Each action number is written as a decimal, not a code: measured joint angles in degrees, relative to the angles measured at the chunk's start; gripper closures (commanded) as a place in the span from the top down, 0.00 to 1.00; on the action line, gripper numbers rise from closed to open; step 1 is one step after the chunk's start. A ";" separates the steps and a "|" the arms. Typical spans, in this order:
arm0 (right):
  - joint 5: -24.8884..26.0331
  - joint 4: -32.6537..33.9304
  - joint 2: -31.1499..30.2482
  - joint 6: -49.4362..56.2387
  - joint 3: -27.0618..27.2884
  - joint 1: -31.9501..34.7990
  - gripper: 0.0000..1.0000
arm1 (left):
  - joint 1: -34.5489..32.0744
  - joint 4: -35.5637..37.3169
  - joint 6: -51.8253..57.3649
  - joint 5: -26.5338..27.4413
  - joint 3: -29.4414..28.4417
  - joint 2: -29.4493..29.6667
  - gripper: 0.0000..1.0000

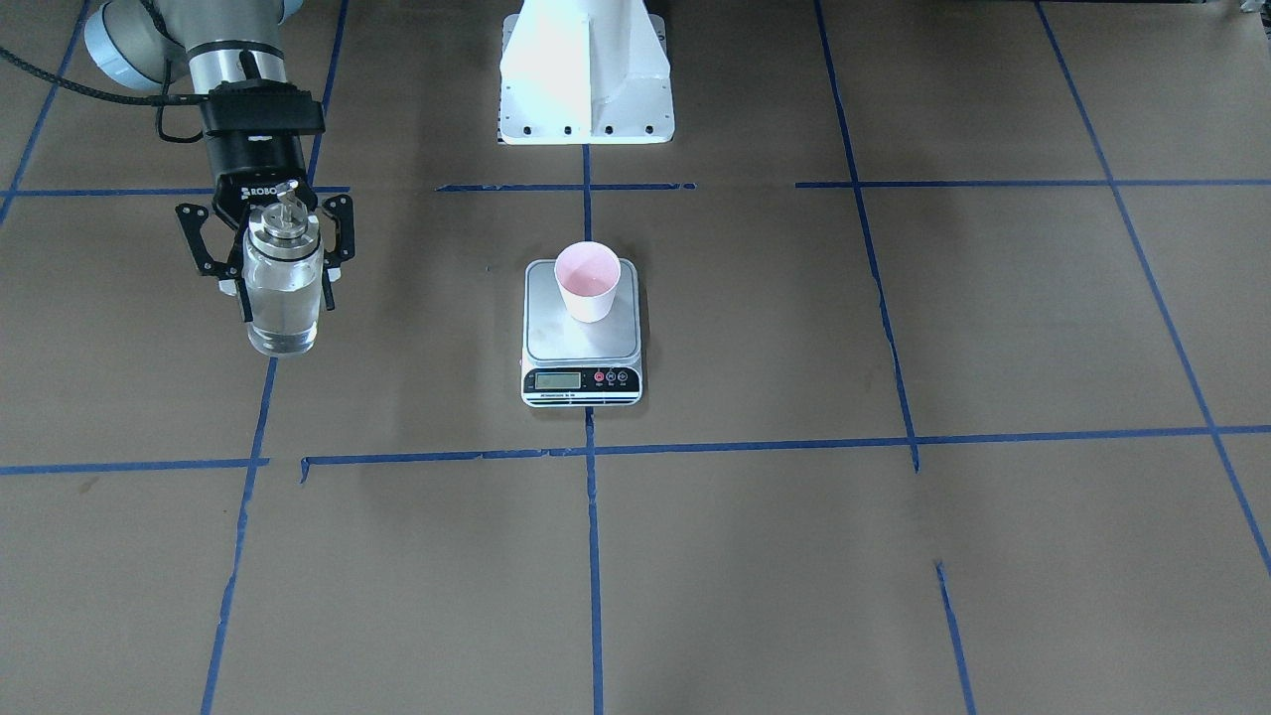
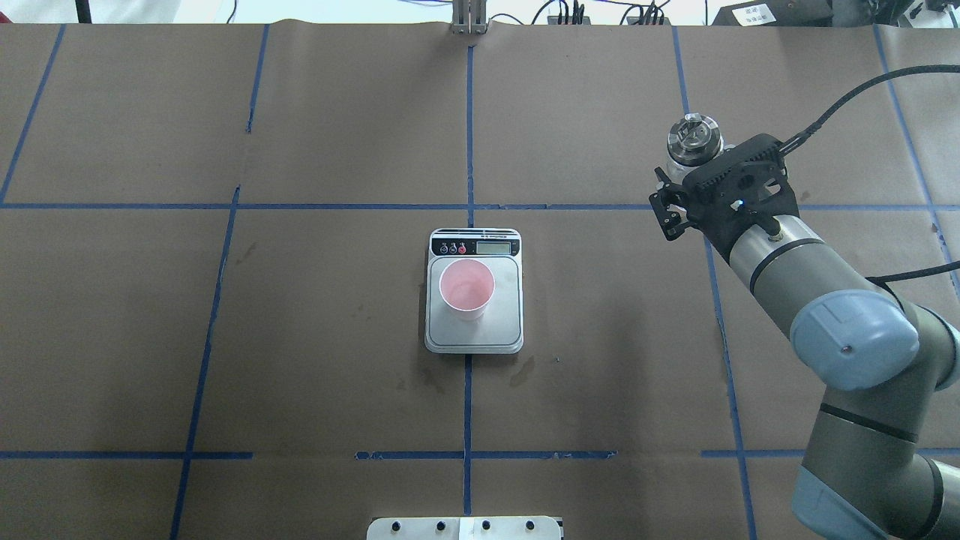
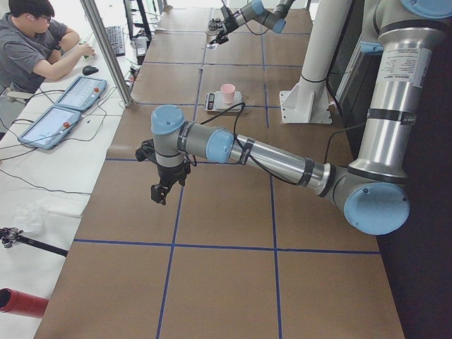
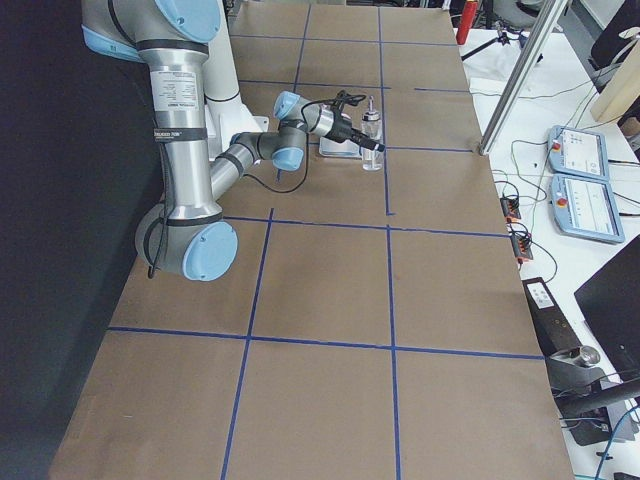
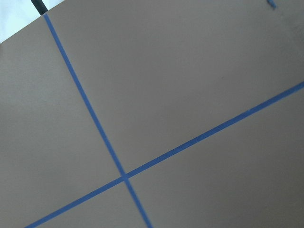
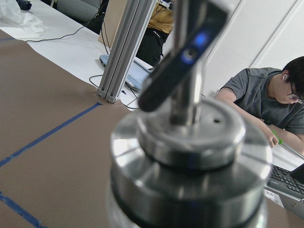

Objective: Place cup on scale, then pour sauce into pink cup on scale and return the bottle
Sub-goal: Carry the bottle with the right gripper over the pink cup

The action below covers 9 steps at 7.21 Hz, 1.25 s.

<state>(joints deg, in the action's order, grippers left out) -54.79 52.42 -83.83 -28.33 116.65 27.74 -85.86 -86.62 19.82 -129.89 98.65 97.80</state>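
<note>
bottle (image 1: pixel 283 288) (upright) held in right gripper (image 1: pixel 285 302), cup (image 1: pixel 588 283) sits on scale (image 1: pixel 554 340).

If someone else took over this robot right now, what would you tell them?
Right gripper: shut on the upright bottle, to the robot's right of the scale.
Left gripper: over the table, far from the scale; open or shut unclear.
Done: cup stands on the scale.
Unclear: whether anything has been poured into the cup.
To do: pour if needed, return the bottle, release.
</note>
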 measured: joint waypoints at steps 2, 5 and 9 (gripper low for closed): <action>3.76 0.15 -0.06 4.40 -1.12 -1.22 0.00 | -0.85 -2.99 1.66 -1.01 -4.67 -0.38 1.00; 12.90 6.46 2.54 9.57 -2.58 -6.93 0.00 | -0.84 -3.92 1.61 -0.28 -6.99 -1.25 1.00; 24.17 13.42 10.81 9.98 -10.10 -15.21 0.00 | -0.75 -4.03 1.61 -0.67 -7.15 -1.69 1.00</action>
<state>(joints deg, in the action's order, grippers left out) -30.62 65.84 -73.02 -18.35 106.54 12.53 -86.60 -90.64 21.43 -130.56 91.50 96.11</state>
